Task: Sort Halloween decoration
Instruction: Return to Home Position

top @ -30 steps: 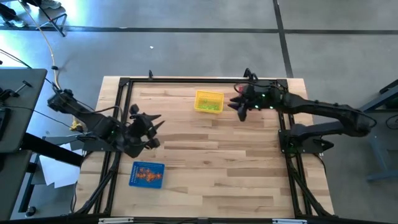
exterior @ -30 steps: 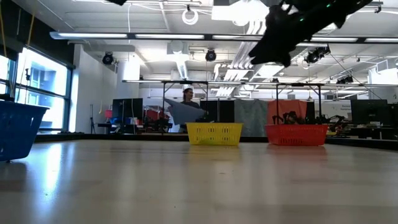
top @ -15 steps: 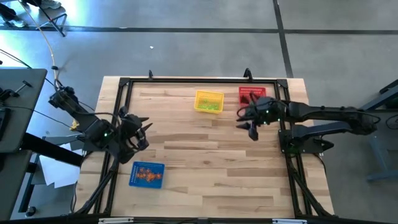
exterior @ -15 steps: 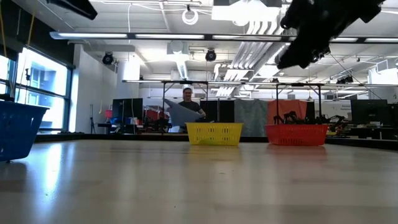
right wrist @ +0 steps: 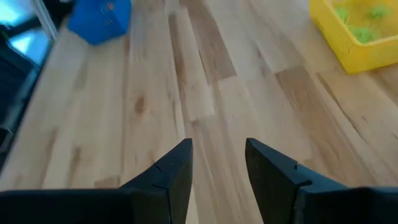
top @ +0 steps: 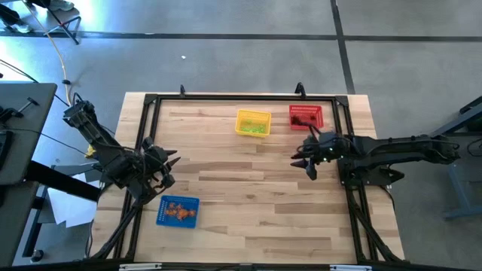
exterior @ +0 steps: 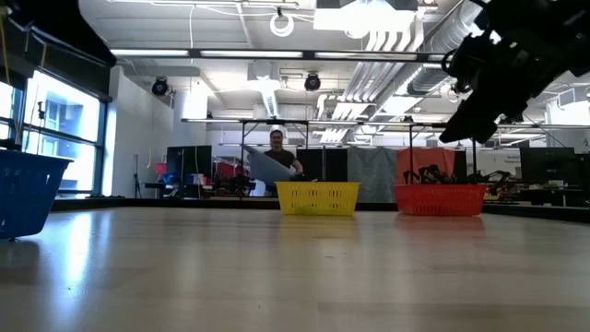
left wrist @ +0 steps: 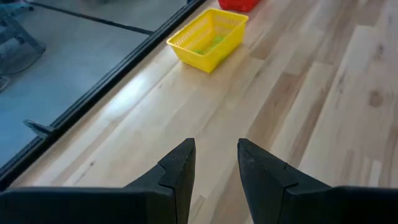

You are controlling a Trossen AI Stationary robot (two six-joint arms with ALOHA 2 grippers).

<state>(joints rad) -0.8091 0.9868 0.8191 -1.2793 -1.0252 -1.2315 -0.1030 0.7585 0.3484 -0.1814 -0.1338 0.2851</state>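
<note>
wooden table [top: 248, 188] carries three baskets. green trinkets [top: 254, 129] lie in the yellow basket [top: 252, 114] at the far edge, dark trinkets [top: 303, 119] in the red basket [top: 317, 115] beside it, and orange trinkets [top: 178, 213] in the blue basket [top: 163, 203] near the left side. left gripper [left wrist: 216, 144] hovers high beyond the blue basket, fingers apart over bare wood. right gripper [right wrist: 219, 144] hangs near the right edge, fingers apart too.

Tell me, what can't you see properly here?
Red basket: its contents are too small in the high view, hidden by its wall in the low view.
Blue basket: cut off by the low view's left edge.
Green trinkets in the yellow basket: blurred in the right wrist view.
</note>
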